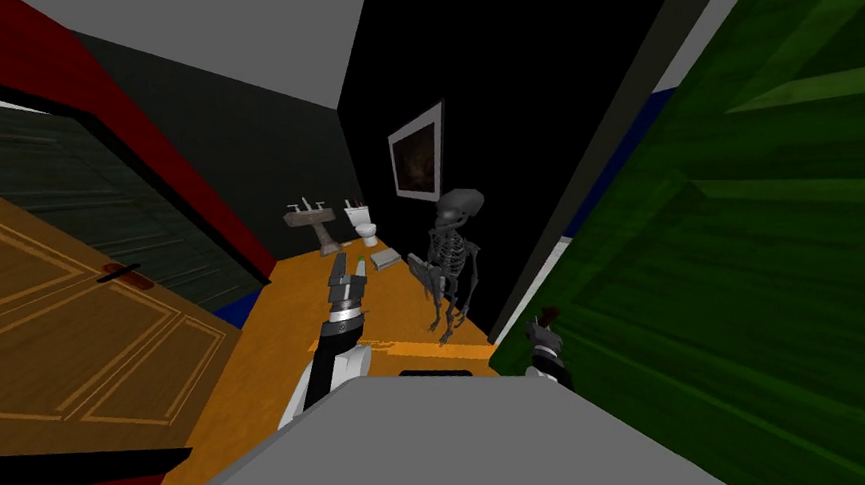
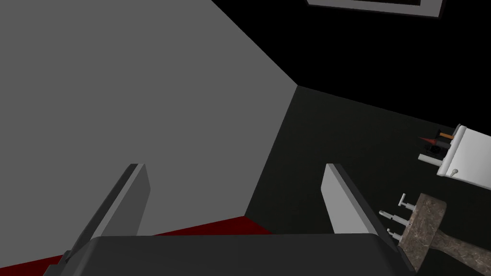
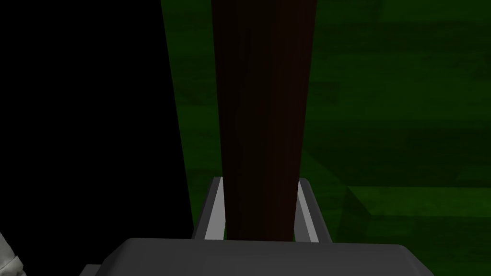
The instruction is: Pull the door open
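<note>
A green panelled door (image 1: 773, 249) stands swung toward me on my right, its free edge near the doorway. My right gripper (image 1: 542, 327) is at that edge. In the right wrist view a dark reddish-brown door handle (image 3: 263, 120) runs up between the two fingers (image 3: 214, 211), which press its sides, with the green door (image 3: 398, 110) behind it. My left gripper (image 1: 351, 268) is raised in front of me over the orange floor, and its fingers (image 2: 335, 196) stand wide apart with nothing between them.
Through the doorway is a small room with an orange floor (image 1: 272, 362), a grey skeleton (image 1: 453, 262), a pedestal sink (image 1: 313, 222) and a toilet (image 1: 363, 224). A brown panelled door (image 1: 37, 326) stands at my left. The black wall holds a framed picture (image 1: 418, 152).
</note>
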Robot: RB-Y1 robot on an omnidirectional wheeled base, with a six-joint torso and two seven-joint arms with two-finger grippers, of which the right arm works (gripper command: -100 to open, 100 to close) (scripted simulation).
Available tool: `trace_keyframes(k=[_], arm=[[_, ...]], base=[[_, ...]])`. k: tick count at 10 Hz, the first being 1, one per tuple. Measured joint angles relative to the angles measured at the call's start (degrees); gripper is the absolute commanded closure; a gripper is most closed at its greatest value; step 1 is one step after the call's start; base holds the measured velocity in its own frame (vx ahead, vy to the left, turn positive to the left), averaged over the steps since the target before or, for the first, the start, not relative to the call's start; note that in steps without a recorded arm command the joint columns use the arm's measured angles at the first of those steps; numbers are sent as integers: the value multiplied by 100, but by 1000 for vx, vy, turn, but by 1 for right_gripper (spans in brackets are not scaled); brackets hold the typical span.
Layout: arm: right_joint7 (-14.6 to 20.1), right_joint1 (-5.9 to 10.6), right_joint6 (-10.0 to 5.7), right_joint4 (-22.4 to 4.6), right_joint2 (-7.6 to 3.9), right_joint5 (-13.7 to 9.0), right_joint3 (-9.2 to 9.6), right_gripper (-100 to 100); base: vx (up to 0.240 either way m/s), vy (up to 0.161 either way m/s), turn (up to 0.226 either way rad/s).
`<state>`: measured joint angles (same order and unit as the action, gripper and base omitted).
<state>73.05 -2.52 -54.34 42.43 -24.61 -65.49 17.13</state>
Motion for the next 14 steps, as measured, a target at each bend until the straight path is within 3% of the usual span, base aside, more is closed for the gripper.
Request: trace_keyframes(k=[2, 4, 8, 11, 14], arm=[[59, -28, -6, 87, -55, 66, 113, 100], [231, 48, -61, -10, -66, 208, 346, 100], [249, -124, -24, 346, -165, 334, 599, 100], [322, -141, -32, 412, -214, 401, 748, 100], [449, -224, -83, 556, -336, 527, 1022, 100]], base=[[-271, 17, 60], [-259, -3, 71], [-174, 13, 42], [-215, -17, 65], [-251, 11, 52]])
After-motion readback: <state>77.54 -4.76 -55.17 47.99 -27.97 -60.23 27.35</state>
